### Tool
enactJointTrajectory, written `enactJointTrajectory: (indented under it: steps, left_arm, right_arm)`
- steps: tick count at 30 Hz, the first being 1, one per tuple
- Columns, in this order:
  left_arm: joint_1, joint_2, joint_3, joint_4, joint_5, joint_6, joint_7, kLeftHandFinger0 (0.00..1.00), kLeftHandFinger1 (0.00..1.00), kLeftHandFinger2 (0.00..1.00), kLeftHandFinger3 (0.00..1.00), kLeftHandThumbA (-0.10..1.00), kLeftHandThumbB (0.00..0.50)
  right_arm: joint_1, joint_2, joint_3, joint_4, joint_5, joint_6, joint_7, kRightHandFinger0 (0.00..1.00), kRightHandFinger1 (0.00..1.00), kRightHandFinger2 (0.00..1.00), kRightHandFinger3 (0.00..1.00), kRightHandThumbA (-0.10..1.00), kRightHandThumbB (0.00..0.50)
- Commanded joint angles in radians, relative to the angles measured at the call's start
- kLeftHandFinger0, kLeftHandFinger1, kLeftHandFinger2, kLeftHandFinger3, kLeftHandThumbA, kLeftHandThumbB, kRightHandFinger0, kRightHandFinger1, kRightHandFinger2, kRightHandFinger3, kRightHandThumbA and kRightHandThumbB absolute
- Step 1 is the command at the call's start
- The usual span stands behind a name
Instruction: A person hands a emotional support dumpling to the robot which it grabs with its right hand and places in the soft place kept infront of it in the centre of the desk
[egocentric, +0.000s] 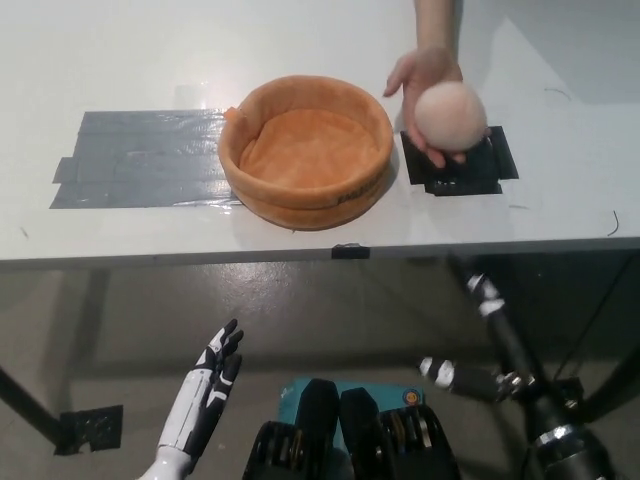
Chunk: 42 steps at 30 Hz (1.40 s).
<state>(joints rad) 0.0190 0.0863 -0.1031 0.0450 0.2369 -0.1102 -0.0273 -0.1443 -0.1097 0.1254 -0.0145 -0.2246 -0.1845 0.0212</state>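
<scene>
Resting nearest, below the desk edge: my white left hand (208, 392), fingers spread, empty. My black right arm (520, 385) low at the right; whether its hand is open I cannot tell. On the white desk (120, 60): orange soft basket (306, 151), centre, beside grey tape strips (140, 160). Farthest: a person's hand (425, 85) holding the round pinkish dumpling (451, 116) above a black tape patch (460, 172), right of the basket.

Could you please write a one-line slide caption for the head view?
A person's hand offers a dumpling beside the empty orange basket; the left hand waits open below.
</scene>
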Motion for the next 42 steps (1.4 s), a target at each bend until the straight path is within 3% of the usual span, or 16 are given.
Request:
enactJointTrajectory:
  steps: [1, 5, 7, 14, 17, 25, 42]
  left_arm:
    - [-0.022, -0.002, 0.006, -0.019, 0.012, -0.042, 0.028, 1.0, 1.0, 1.0, 1.0, 1.0, 0.198]
    - [-0.027, -0.003, 0.005, -0.02, 0.018, -0.039, 0.028, 1.0, 1.0, 1.0, 1.0, 1.0, 0.199]
    - [-0.028, -0.005, 0.004, -0.018, 0.016, -0.038, 0.026, 1.0, 1.0, 1.0, 1.0, 1.0, 0.176]
    - [-0.028, -0.007, 0.005, -0.021, 0.011, -0.042, 0.023, 1.0, 1.0, 1.0, 1.0, 1.0, 0.183]
    - [-0.027, -0.007, 0.002, -0.027, 0.013, -0.034, 0.02, 1.0, 1.0, 1.0, 1.0, 1.0, 0.183]
    - [-0.029, -0.006, -0.003, -0.032, 0.022, -0.035, 0.019, 1.0, 1.0, 1.0, 1.0, 1.0, 0.186]
    - [-0.039, -0.005, -0.002, -0.033, 0.013, -0.038, 0.013, 1.0, 1.0, 1.0, 1.0, 1.0, 0.19]
  right_arm:
    - [-0.099, -0.02, -0.063, -0.169, -0.11, 0.103, -0.044, 1.0, 1.0, 1.0, 1.0, 1.0, 0.354]
    - [-0.241, -0.065, -0.106, -0.208, -0.131, 0.266, 0.007, 1.0, 1.0, 1.0, 1.0, 1.0, 0.363]
    - [-0.321, -0.088, -0.108, -0.173, -0.14, 0.326, 0.027, 1.0, 1.0, 1.0, 1.0, 1.0, 0.362]
    - [-0.553, -0.144, -0.058, 0.022, -0.206, 0.428, 0.056, 1.0, 1.0, 1.0, 1.0, 1.0, 0.346]
    - [-0.634, -0.156, -0.028, 0.119, -0.217, 0.472, 0.075, 1.0, 1.0, 1.0, 1.0, 1.0, 0.365]
    - [-0.775, -0.131, 0.03, 0.408, -0.214, 0.476, 0.05, 1.0, 1.0, 1.0, 1.0, 1.0, 0.366]
    - [-0.832, -0.09, 0.077, 0.74, -0.187, 0.454, 0.057, 1.0, 1.0, 1.0, 1.0, 1.0, 0.438]
